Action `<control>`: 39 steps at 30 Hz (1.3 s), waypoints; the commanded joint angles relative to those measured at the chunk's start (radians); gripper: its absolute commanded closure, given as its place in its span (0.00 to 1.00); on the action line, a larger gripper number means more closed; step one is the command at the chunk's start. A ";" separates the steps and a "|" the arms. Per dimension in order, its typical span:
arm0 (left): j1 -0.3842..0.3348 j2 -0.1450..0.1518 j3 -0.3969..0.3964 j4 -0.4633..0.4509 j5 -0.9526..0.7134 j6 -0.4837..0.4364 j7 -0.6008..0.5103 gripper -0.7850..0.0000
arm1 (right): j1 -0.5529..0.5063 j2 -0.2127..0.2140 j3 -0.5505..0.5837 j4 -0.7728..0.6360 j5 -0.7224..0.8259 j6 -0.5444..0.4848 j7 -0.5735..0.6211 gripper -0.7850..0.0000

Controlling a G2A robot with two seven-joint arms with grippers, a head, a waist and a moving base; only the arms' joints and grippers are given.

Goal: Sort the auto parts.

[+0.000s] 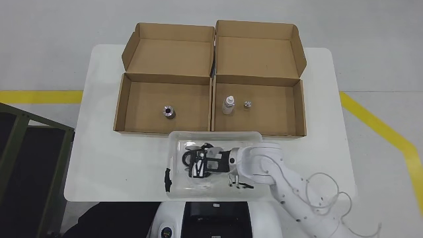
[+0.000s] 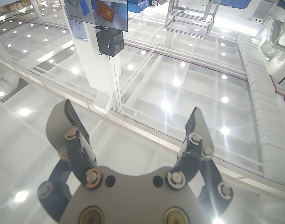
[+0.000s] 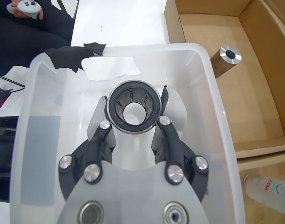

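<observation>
Linear bearing point(image 3: 133, 95) inside clear plastic bin point(image 3: 204, 54); right gripper point(image 3: 134, 99) jaws clamped on its flanks, probably to lift it toward cardboard boxes point(image 1: 145, 106). Left gripper point(image 2: 133, 122) jaws wide apart, empty.

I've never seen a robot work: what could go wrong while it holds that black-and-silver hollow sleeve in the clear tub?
The right gripper pinches the black-and-silver hollow metal sleeve by its curved sides, so it may slip when lifted. It is held up off the floor of the clear plastic tub and could catch the wall. Dropped into the brown cardboard box, it might knock the silver metal cylinder.
</observation>
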 commanded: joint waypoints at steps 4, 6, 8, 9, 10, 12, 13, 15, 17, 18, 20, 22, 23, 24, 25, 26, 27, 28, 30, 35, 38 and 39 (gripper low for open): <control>0.000 0.000 0.000 0.000 0.000 0.000 0.000 0.00 | -0.030 0.013 0.035 -0.060 0.050 -0.024 -0.005 1.00; 0.000 0.000 0.000 0.000 0.000 0.000 0.000 0.00 | -0.039 0.017 0.048 -0.083 0.077 -0.028 -0.004 1.00; 0.000 0.000 0.000 0.000 0.000 0.000 0.000 0.00 | -0.049 0.021 0.059 -0.108 0.107 -0.031 -0.008 1.00; 0.000 0.000 0.000 0.000 0.000 0.000 0.000 0.00 | -0.053 0.023 0.066 -0.123 0.119 -0.032 -0.008 1.00; 0.000 0.000 0.000 0.000 0.000 0.000 0.000 0.00 | -0.057 0.025 0.072 -0.137 0.130 -0.034 -0.008 1.00; 0.000 0.000 0.000 0.000 0.000 0.000 0.000 0.00 | -0.064 0.029 0.084 -0.166 0.149 -0.036 -0.009 1.00; 0.000 0.000 0.000 0.000 0.000 0.000 0.000 0.00 | -0.067 0.031 0.089 -0.180 0.155 -0.036 -0.009 1.00; 0.000 0.000 0.000 0.000 0.000 0.000 0.000 0.00 | -0.071 0.034 0.096 -0.203 0.176 -0.040 -0.015 1.00; 0.000 0.000 0.000 0.000 0.000 0.000 0.000 0.00 | -0.071 0.037 0.101 -0.235 0.175 -0.039 -0.010 1.00; 0.000 0.000 0.000 0.000 0.000 0.000 0.000 0.00 | -0.073 0.038 0.102 -0.250 0.180 -0.040 -0.010 1.00; 0.000 0.000 0.000 0.000 0.000 0.000 0.000 0.00 | -0.075 0.041 0.106 -0.276 0.190 -0.040 -0.010 1.00; 0.000 0.000 0.000 0.000 0.000 0.000 0.000 0.00 | -0.075 0.044 0.113 -0.296 0.210 -0.041 -0.017 1.00; 0.000 0.000 0.000 0.000 0.000 0.000 0.000 0.00 | -0.074 0.045 0.117 -0.306 0.223 -0.040 -0.021 1.00; 0.000 0.000 0.000 0.000 0.000 0.000 0.000 0.00 | -0.073 0.046 0.121 -0.315 0.236 -0.039 -0.025 1.00; 0.000 0.000 0.000 0.000 0.000 0.000 0.000 0.00 | -0.070 0.047 0.126 -0.324 0.247 -0.038 -0.028 1.00; 0.000 0.000 0.000 0.000 0.000 0.000 0.000 0.00 | -0.068 0.048 0.131 -0.333 0.260 -0.035 -0.032 1.00; 0.000 0.000 0.000 0.000 0.000 0.000 0.000 0.00 | -0.064 0.048 0.136 -0.340 0.271 -0.032 -0.035 1.00; 0.000 0.000 0.000 0.000 0.000 0.000 0.000 0.00 | -0.059 0.049 0.142 -0.346 0.281 -0.026 -0.037 1.00; 0.000 0.000 0.000 0.000 0.000 0.000 0.000 0.00 | -0.047 0.050 0.152 -0.354 0.308 -0.012 -0.045 1.00; 0.000 0.000 0.000 0.000 0.000 0.000 0.000 0.00 | -0.013 0.052 0.174 -0.375 0.373 0.007 -0.056 1.00; 0.000 0.000 0.000 0.000 0.000 0.000 0.000 0.00 | 0.004 0.054 0.191 -0.386 0.408 0.017 -0.062 1.00; 0.000 0.000 0.000 0.000 0.000 0.000 0.000 0.00 | 0.009 0.054 0.197 -0.390 0.419 0.020 -0.063 1.00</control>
